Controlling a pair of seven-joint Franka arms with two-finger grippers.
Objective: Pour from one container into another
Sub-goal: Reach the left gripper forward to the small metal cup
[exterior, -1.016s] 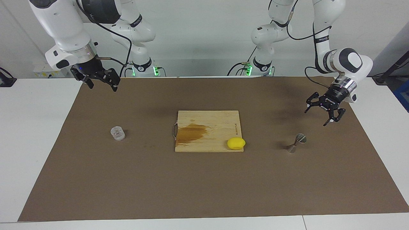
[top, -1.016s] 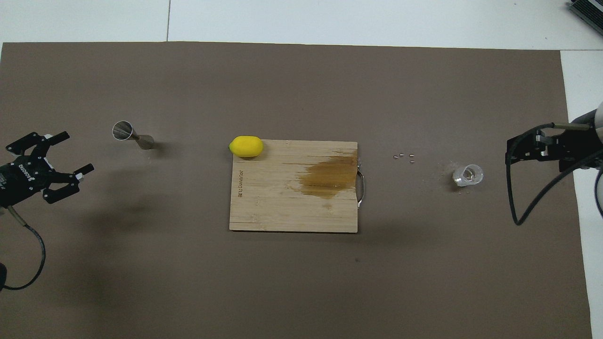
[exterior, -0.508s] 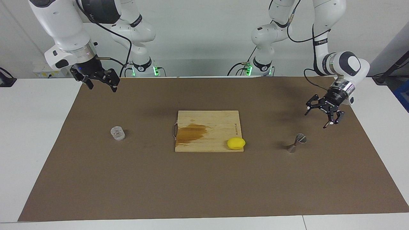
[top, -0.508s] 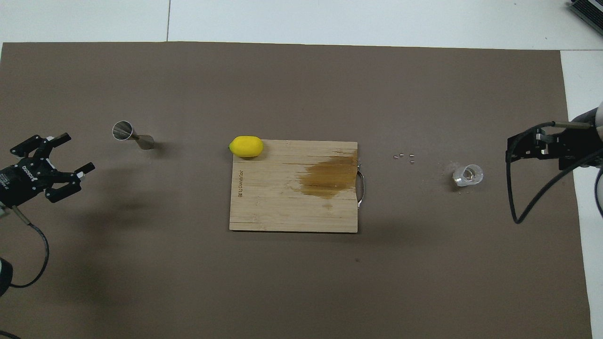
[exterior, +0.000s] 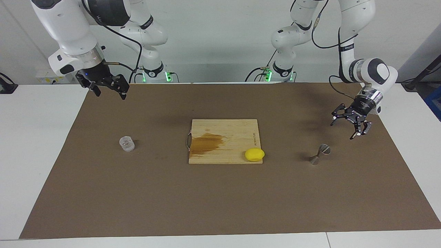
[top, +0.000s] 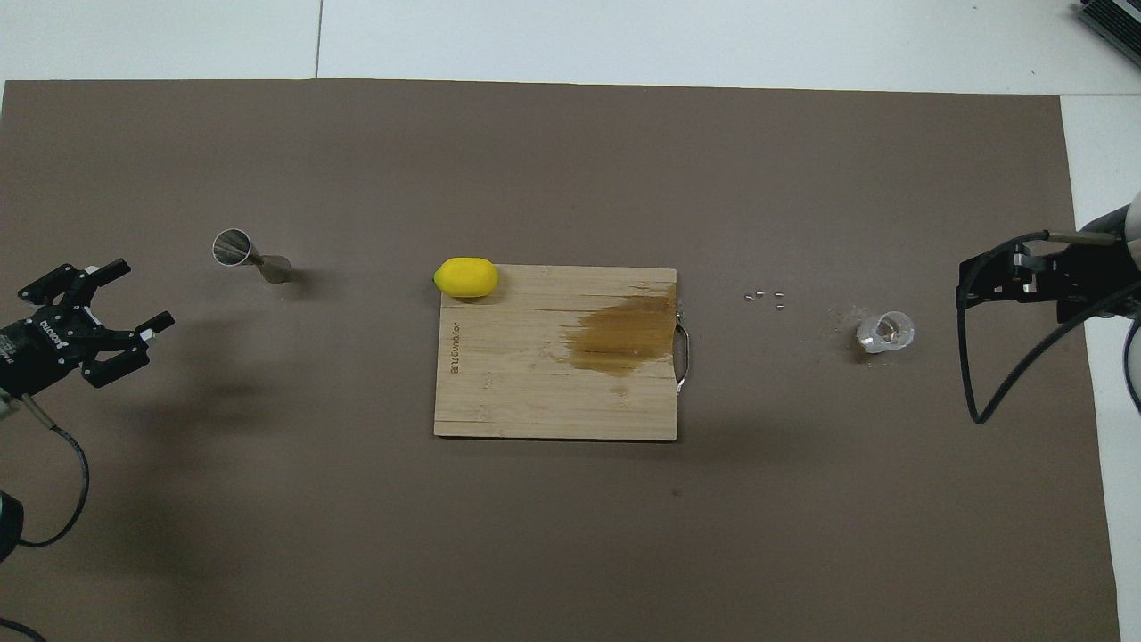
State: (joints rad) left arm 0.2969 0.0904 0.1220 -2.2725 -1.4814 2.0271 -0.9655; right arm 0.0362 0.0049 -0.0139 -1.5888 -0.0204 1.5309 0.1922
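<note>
The small clear glass cup (exterior: 126,143) stands on the brown mat toward the right arm's end; it also shows in the overhead view (top: 885,331). The silvery hourglass jigger (exterior: 319,154) stands on the mat toward the left arm's end, and shows in the overhead view (top: 250,257). My left gripper (exterior: 343,130) is open and empty, up over bare mat beside the jigger, apart from it (top: 145,292). My right gripper (exterior: 110,94) is open and empty, held high over the mat's edge beside the cup (top: 966,284).
A wooden cutting board (exterior: 224,131) with a brown stain and a metal handle lies mid-table (top: 535,401). A yellow lemon (exterior: 255,154) rests at its corner (top: 465,277). Several tiny pellets (top: 765,297) lie on the mat between board and cup.
My left gripper has turned and dropped a little beside the jigger. The right arm has hardly moved. Cup, jigger and lemon stay where they were.
</note>
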